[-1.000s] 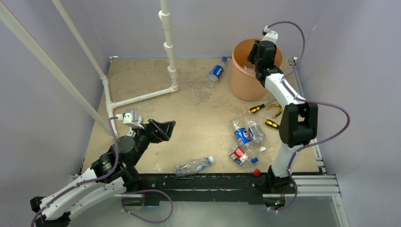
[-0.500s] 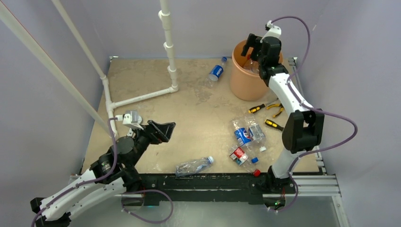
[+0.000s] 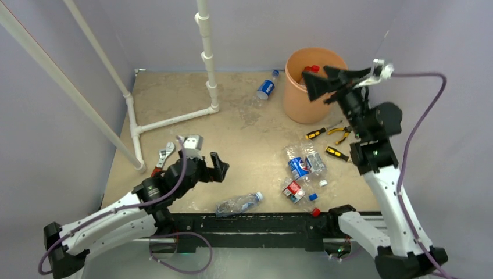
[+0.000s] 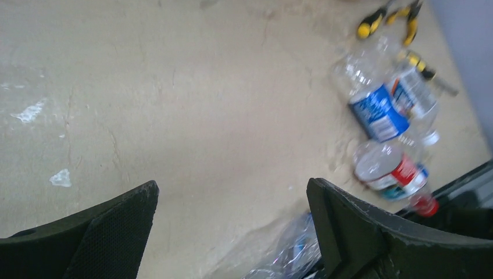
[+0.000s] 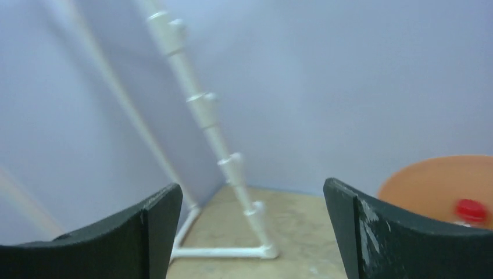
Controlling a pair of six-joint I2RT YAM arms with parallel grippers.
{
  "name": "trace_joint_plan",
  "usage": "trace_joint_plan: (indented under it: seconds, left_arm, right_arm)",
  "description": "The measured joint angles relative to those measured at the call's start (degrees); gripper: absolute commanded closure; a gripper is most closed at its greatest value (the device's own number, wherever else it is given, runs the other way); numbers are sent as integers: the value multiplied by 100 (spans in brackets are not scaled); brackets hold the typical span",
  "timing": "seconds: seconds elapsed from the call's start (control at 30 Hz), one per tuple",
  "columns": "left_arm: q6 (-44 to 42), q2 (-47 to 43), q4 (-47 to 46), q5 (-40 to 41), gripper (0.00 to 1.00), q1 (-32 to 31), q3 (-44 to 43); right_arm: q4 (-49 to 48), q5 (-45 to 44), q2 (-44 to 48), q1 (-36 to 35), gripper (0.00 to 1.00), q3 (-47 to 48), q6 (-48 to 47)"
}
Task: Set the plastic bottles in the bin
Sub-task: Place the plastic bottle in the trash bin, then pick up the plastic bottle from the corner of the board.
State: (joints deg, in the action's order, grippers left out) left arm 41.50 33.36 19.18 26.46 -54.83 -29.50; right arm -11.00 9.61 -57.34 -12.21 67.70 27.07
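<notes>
Since a moment ago the right arm has pulled up and back from over the bin point(image 3: 297, 102), and the left arm has dropped lower and turned, baring a wrench point(image 3: 163, 156) that it had covered. The right gripper point(image 3: 311, 87) now hangs beside the rim with its jaws wide apart and nothing between them. A red cap point(image 3: 311, 70) shows inside the bin, so at least one bottle looks to be in. The left gripper point(image 3: 214, 168) is spread wide too, empty, hovering just short of the crumpled clear bottle point(image 3: 238, 203) that lies near the table's front edge. That one worries me: it is thin and squashed and lies on its side, so a pinch that lands off-centre could squirt it forward onto the black rail. The three bottles point(image 3: 299, 168) on the right lie touching one another with screwdrivers point(image 3: 332, 152) and pliers point(image 3: 339, 133) close by, so a wide grab there could drag two at once or snag a tool. The blue-label bottle point(image 3: 266, 88) lies apart, near the bin and the white pipe point(image 3: 207, 58). A low swing by the right arm might tip the bin.
</notes>
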Motion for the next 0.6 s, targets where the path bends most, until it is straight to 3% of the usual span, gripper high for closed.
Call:
trace_joint_plan:
  seconds: [0.1, 0.27, 0.43, 0.6]
  left_arm:
    - [-345, 721, 170, -603, 1, -9, -138]
    - [-885, 1840, 527, -1572, 1, -42, -796]
    - [-1493, 2260, 673, -2476, 1, -90, -1342]
    - [-1648, 2914, 415, -2981, 1, -304, -1434]
  right_arm:
    - [-214, 693, 691, -437, 7, -935, 52]
    - [13, 1259, 894, -1196, 7, -2273, 94]
    - [273, 1390, 1493, -1252, 7, -3724, 297]
    - [188, 1484, 2048, -1255, 6, -4345, 400]
